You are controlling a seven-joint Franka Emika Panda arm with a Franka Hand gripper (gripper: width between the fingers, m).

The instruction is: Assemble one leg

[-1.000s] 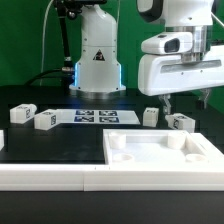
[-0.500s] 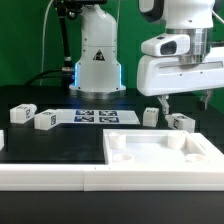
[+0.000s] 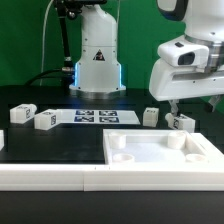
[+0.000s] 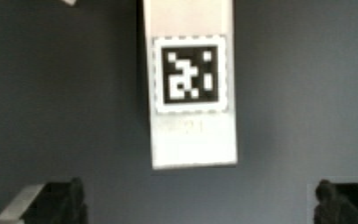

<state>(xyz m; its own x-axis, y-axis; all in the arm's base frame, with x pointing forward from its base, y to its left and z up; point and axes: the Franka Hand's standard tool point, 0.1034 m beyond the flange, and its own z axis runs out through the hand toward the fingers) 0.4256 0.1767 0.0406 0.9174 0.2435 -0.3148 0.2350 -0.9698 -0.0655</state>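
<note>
Leg [image 3: 182, 121] is lying loose on the table [image 3: 60, 140], toward the edge on the exterior view's right and just beyond the slab [image 3: 160, 150]. Nothing is holding or touching it. In the wrist view the leg [image 4: 194, 90] is showing one long white face with its tag up, a pose that probably suits a grasp across the narrow sides.

Gripper [image 3: 188, 104] is hovering above this leg, apart from it. Its jaws are spread wide and empty, with the fingers [image 4: 51, 200] sitting at either margin of the wrist view and the leg not yet between them. Judging from this, the step in hand is lining up for the pick.

Arm [image 3: 190, 60] is reaching in over the same edge, wrist tilted slightly off straight down.

A twin leg [image 3: 150, 116] is sitting just beside the target. Two more legs [image 3: 45, 120] are waiting near the opposite edge. The marker board [image 3: 95, 116] is lying between the two pairs. The slab is occupying the corner nearest the camera, sockets up, presumably ready to receive the leg.
</note>
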